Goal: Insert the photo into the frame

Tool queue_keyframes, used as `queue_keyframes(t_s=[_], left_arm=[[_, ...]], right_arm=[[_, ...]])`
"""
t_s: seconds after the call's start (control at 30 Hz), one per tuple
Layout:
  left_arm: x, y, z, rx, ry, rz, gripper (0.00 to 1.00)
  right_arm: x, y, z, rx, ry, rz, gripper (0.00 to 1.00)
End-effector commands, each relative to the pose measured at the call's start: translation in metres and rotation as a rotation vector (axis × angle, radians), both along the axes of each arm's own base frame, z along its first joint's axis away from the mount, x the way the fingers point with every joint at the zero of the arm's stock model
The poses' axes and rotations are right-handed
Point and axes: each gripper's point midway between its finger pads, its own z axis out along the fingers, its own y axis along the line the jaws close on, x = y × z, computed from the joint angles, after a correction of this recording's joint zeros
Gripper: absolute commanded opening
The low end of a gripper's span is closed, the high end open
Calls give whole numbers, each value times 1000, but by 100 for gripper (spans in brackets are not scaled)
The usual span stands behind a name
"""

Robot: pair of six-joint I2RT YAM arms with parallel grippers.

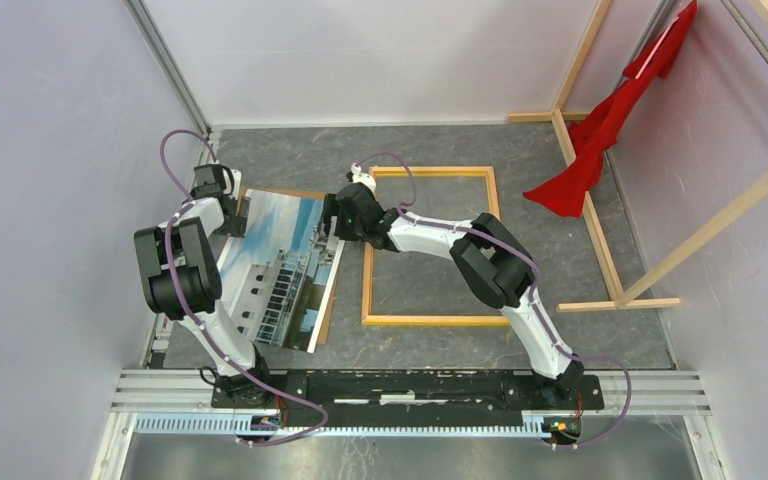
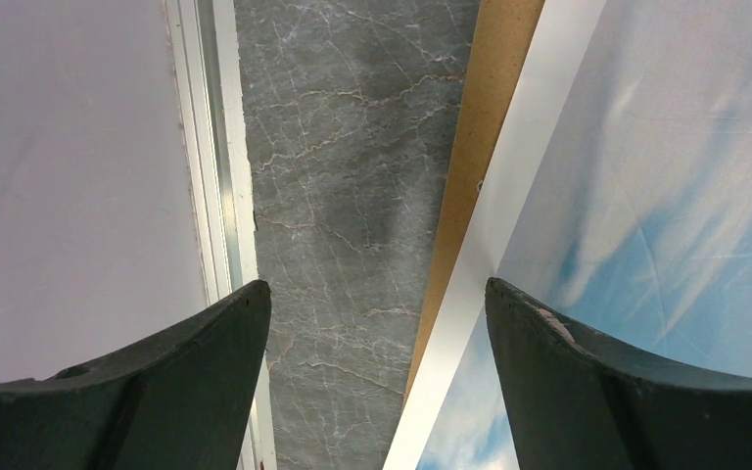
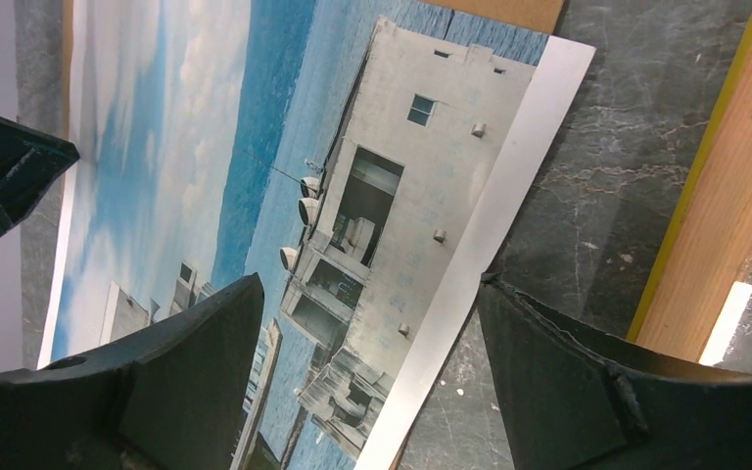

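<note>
L gripper [image 2: 377, 294] is hanging w/ fingers apart, straddling the 9 o'clock edge of the photo [image 2: 646, 196]. R gripper [image 3: 370, 284], also spread, is straddling its 3 o'clock border. Photo is lying face-up on backing sheet [image 2: 490, 98], w/ frame [image 1: 430, 320] lying flat at its 3 o'clock.

Robotics test cell, seen from overhead: I work on a grey stone-patterned tabletop [image 1: 290, 160] boxed in by blank pale panels [image 1: 50, 150]. Slotted aluminium rail [image 1: 160, 388] runs along the near edge, carrying the black plate [image 1: 410, 385] that anchors me. Purple cables [image 1: 164, 152] loop in the open along my links. Bare wooden beams [image 1: 720, 225] hung with a red cloth [image 1: 600, 140] stand like props at right.
</note>
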Motion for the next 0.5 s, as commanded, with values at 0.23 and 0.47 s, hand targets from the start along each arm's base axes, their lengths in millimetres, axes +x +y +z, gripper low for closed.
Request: queue_keyframes(t_s=[0.23, 0.47], left_arm=[[-30, -23, -47, -84, 155, -56, 88], [-31, -24, -51, -85, 161, -60, 87]], right_arm=[[-9, 26, 63, 151, -169, 78, 83], [-16, 31, 79, 202, -203, 110, 82]])
